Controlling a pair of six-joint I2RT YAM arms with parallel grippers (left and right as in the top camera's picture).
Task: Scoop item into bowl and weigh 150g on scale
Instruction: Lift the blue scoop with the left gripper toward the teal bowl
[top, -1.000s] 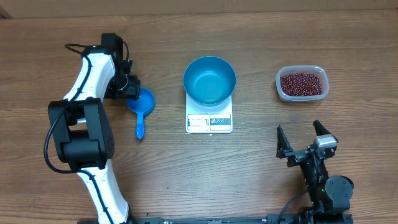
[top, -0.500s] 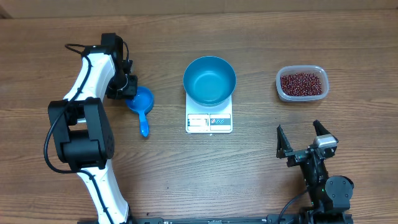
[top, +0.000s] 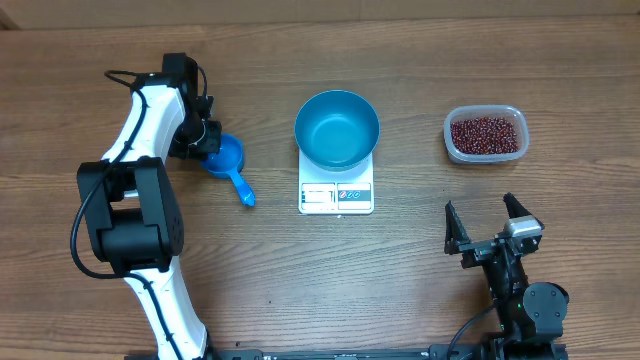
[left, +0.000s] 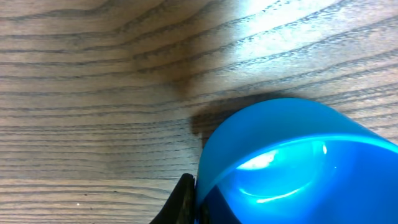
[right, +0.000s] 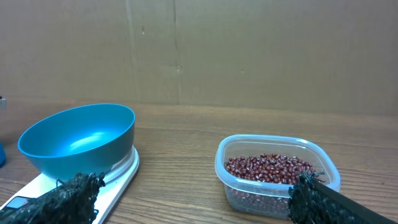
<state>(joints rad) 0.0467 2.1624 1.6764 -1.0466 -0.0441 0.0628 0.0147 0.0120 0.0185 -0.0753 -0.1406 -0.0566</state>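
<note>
The blue bowl (top: 337, 129) stands empty on the white scale (top: 336, 197) at mid-table. Dark red-brown beans (top: 485, 134) fill a clear tub at the right. A small blue scoop (top: 230, 162) lies left of the scale, its handle pointing toward the scale's near corner. My left gripper (top: 207, 141) is shut on the scoop's cup rim. In the left wrist view one dark finger (left: 185, 198) presses the outside of the scoop's wall (left: 292, 162). My right gripper (top: 492, 228) stands open near the front edge, with the bowl (right: 78, 140) and beans (right: 267, 168) ahead of it.
The clear tub (top: 452, 143) sits about a hand's width right of the scale. Bare wooden table (top: 400, 260) lies between the scale and my right gripper. A cardboard wall (right: 249, 50) backs the table in the right wrist view.
My left gripper has closed on the scoop's rim. The scoop has turned: its handle swung from pointing at the front edge to pointing toward the scale. The right arm has not moved.
</note>
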